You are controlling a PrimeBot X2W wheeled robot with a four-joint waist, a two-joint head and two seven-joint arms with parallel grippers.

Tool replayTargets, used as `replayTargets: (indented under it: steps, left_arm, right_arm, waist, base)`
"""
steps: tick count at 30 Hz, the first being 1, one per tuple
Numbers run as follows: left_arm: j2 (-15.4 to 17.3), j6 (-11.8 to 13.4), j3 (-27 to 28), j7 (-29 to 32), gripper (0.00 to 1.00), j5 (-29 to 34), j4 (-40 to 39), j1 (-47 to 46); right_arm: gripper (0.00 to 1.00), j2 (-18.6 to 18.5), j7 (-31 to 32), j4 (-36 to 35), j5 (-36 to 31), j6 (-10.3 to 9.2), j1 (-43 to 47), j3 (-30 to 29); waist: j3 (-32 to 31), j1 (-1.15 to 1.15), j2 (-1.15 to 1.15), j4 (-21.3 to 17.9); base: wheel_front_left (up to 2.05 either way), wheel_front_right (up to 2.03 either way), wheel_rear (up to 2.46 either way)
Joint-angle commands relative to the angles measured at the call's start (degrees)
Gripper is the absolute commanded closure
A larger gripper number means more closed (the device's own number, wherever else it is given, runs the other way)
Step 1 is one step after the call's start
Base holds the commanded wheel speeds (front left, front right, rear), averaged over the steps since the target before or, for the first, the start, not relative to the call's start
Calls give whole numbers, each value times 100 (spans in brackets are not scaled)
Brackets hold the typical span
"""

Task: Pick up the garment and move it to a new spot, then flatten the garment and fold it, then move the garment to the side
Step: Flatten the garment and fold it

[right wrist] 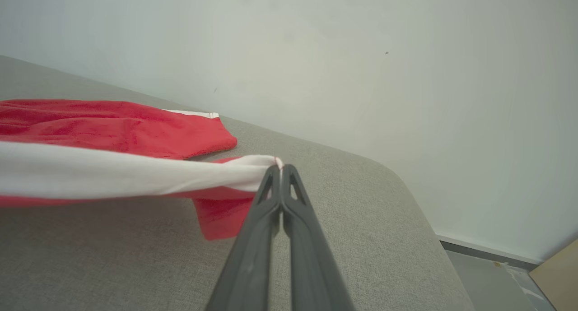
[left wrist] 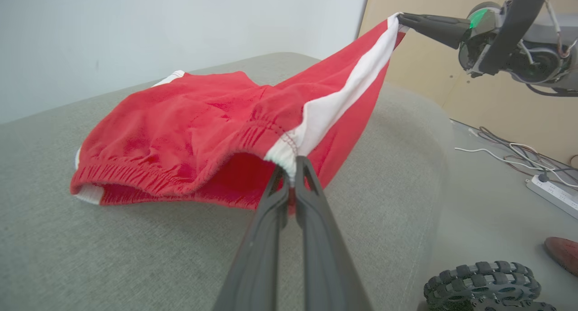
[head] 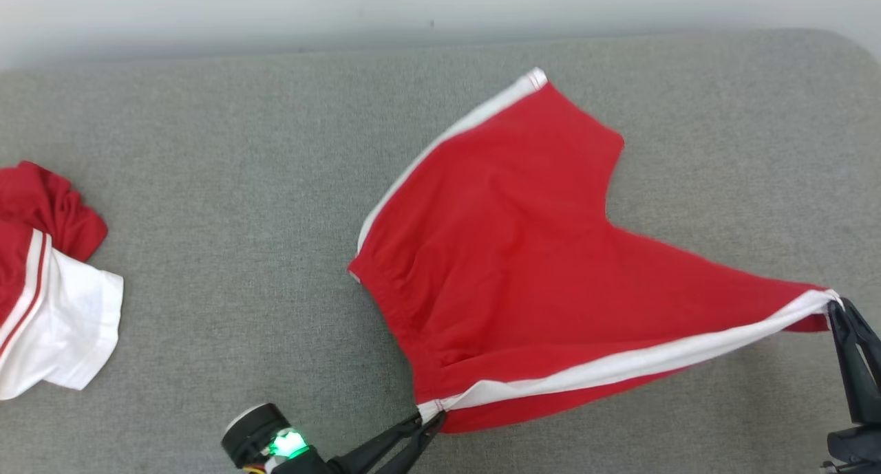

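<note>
End effectors [head: 430, 413] [head: 835, 303] spread apart, shorts [head: 509, 254] pinched taut

We record a grey fabric-covered tabletop [head: 206, 267] with rounded far corners, set against a plain pale wall [head: 275, 6]. Beyond its right end we note a tan panel [left wrist: 451, 90], grey floor [left wrist: 487, 211], loose cables [left wrist: 510, 150] and a white power strip [left wrist: 553, 191].

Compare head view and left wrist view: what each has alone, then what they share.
Head view: a crumpled red-and-white garment at the far left. Left wrist view: a white power strip and a black knobbly wheel on the floor. Shared: the red shorts with white side stripes over the grey fabric cushion, left hand and right hand pinching one stripe's ends.
</note>
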Motion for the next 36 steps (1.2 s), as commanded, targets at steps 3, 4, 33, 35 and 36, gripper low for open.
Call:
replayTargets:
  steps: [3,4,33,35,36]
  left_arm:
    - [47,115,162,-36,100,-143,-178,126]
    - [8,124,223,-36,100,-212,-198,141]
    - [-2173,-138,1512,-28,100,-2379,1887,-1687]
    - [-2216,-140,1534,-28,100,-2318,1998,-1794]
    - [-2238,-140,1554,-28,100,-2282,2025,-1821]
  right_arm:
    - [100,32,-6,-69,38,-13,125,-135]
    - [100,36,-5,-5,38,-13,102,-135]
    - [100,-668,227,4861,1265,-13,-6433,3955]
    - [100,-661,215,5200,1398,-13,-6782,4225]
    - [100,-658,206,5303,1448,-13,-6875,4295]
  waist:
    - [-133,2,1,20]
    - [-122,2,1,42]
    - [1200,2,1,1244]
    - [1290,2,1,1330]
    - [1316,2,1,1352]
  base:
    - [0,0,0]
    - [0,0,0]
    - [0,0,0]
    - [0,0,0]
    - [0,0,0]
